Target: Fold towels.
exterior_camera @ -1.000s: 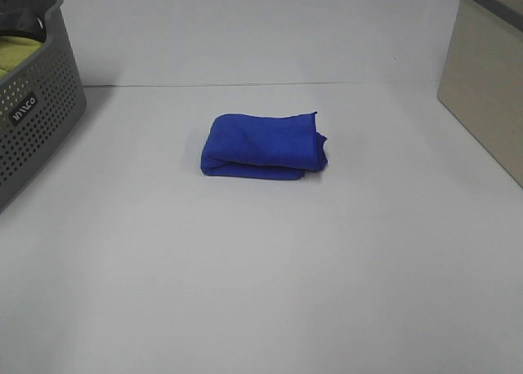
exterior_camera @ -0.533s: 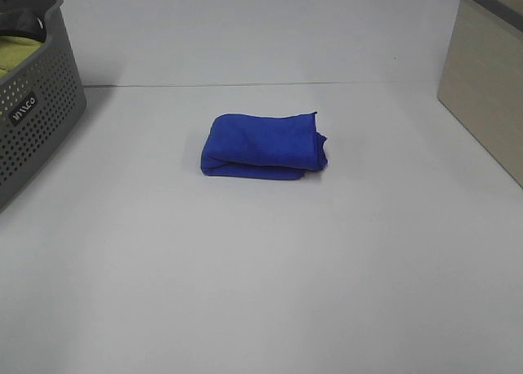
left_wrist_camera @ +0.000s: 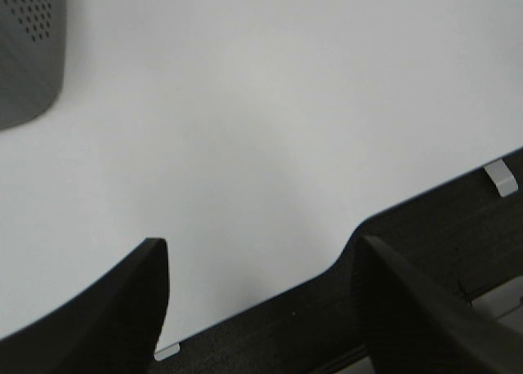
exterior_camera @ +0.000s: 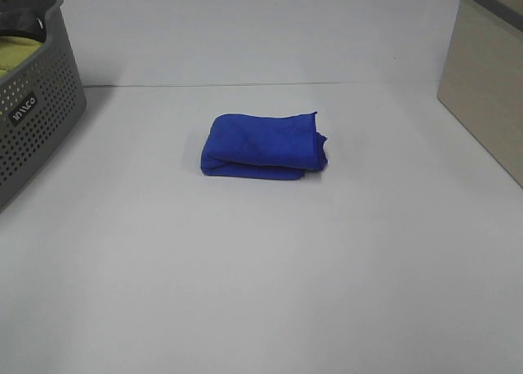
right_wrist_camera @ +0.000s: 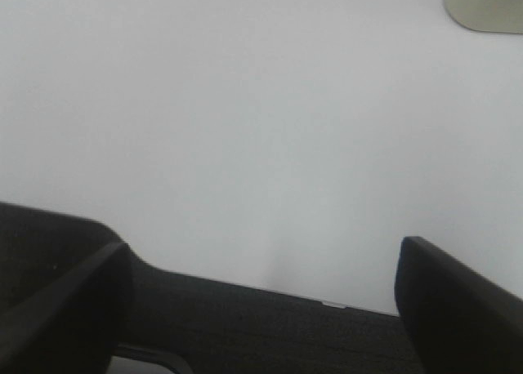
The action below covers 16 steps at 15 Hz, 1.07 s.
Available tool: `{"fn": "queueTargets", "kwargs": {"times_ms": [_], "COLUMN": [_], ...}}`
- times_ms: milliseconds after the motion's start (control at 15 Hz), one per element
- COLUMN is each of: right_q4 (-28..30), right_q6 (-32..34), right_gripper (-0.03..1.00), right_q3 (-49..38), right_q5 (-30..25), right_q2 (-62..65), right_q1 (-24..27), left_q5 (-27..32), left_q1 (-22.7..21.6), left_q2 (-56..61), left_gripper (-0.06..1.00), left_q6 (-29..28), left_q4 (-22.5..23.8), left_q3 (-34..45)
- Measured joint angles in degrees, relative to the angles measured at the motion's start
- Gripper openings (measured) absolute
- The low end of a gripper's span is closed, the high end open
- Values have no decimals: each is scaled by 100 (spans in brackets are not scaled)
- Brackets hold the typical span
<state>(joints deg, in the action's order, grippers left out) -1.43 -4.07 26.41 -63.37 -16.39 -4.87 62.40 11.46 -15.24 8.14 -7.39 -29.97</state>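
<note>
Left end effector (left_wrist_camera: 260, 256) open (empty); right end effector (right_wrist_camera: 261, 256) wider, apparently empty.

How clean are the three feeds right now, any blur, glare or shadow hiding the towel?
Exterior high view: sharp, even light, the folded royal-blue microfibre towel casts only a thin shadow on the white table. Left wrist view: soft focus, left gripper fingers dark and blurred, no towel visible. Right wrist view: equally hazy, right gripper open over bare table.

royal-blue towel (exterior_camera: 263, 146), grey perforated basket (exterior_camera: 37, 121), white table (exterior_camera: 261, 268), beige bin (exterior_camera: 486, 88)
</note>
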Motion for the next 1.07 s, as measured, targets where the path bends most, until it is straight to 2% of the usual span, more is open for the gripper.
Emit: {"fn": "queueTargets", "kwargs": {"times_ms": [133, 333, 533, 1067], "right_q4": [-6, -6, -6, -46], "right_q6": [0, 0, 0, 0], "right_gripper": [84, 84, 84, 84], "right_q3": [0, 0, 0, 0], "right_q5": [0, 0, -6, -6], "right_q2": [458, 1215, 1656, 1656], "right_q1": [372, 498, 498, 498], "left_q5": [0, -11, -17, -23], "left_q1": [-464, -1089, -1117, -1083], "left_q2": [544, 1266, 1541, 1558], "left_gripper": [62, 62, 62, 62], "left_q6": [0, 0, 0, 0], "left_q4": [0, 0, 0, 0], "left_q3": [0, 6, 6, 6]}}
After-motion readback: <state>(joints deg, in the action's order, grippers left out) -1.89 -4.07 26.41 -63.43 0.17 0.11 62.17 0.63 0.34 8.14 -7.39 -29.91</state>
